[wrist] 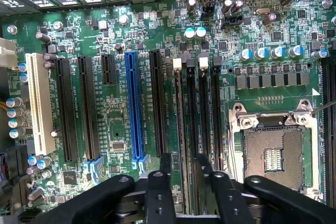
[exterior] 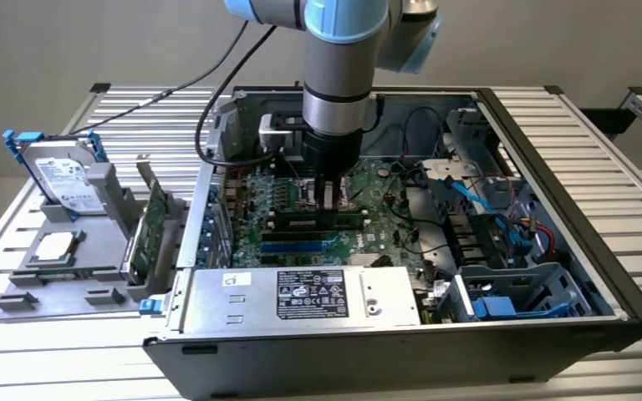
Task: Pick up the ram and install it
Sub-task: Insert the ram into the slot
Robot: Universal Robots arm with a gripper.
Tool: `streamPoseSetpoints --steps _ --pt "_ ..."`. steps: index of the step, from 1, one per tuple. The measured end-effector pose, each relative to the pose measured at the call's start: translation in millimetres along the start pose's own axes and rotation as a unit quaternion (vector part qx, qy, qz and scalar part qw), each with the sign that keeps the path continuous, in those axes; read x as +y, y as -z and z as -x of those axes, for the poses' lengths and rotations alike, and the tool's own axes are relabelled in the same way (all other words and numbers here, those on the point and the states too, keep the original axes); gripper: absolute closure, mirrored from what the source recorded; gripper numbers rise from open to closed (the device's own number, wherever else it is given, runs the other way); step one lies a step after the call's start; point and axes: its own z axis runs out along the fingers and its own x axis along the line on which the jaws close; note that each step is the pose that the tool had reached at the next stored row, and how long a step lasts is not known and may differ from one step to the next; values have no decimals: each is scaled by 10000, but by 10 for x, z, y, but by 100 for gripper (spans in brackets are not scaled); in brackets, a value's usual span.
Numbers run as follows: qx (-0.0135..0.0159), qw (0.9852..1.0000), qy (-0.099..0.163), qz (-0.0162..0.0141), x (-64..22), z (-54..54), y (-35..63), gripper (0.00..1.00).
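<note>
One ram (exterior: 318, 220) shows just below the middle of the exterior view. It appears to stand on edge among the memory slots (exterior: 298, 242) of the motherboard (exterior: 388, 205), inside the open case (exterior: 555, 192). The placing looks done, though I cannot tell whether the latches have caught. Directly above the ram hangs the pincer (exterior: 328, 194). In the wrist view its black fingers (wrist: 160, 187) stand apart, astride the memory slots, and grip nothing.

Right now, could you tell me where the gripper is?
In the exterior view the gripper hangs inside the open computer case, low over the motherboard's memory slots, beyond the power supply.
</note>
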Motion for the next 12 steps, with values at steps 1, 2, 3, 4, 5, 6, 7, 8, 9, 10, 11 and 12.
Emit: streamPoseSetpoints --steps 1,2,3,4,5,6,7,8,9,10,11,12 --pt "0 10000 0 0 0 0 0 60" --pt "0 10000 0 0 0 0 3 55" --pt "-1 10000 1 1 1 0 13 55" --pt "0 10000 0 2 1 -1 27 49" --pt "0 10000 1 3 3 -2 47 49" --pt "0 10000 1 4 4 -3 70 49" --pt "1 10000 1 6 6 -5 98 42" --pt "0 10000 1 6 8 -6 127 42" --pt "0 10000 1 7 10 -7 157 42" --pt "1 10000 1 8 12 -9 187 42" --pt "0 10000 1 9 14 -10 214 42" --pt "0 10000 1 9 17 -12 241 42"
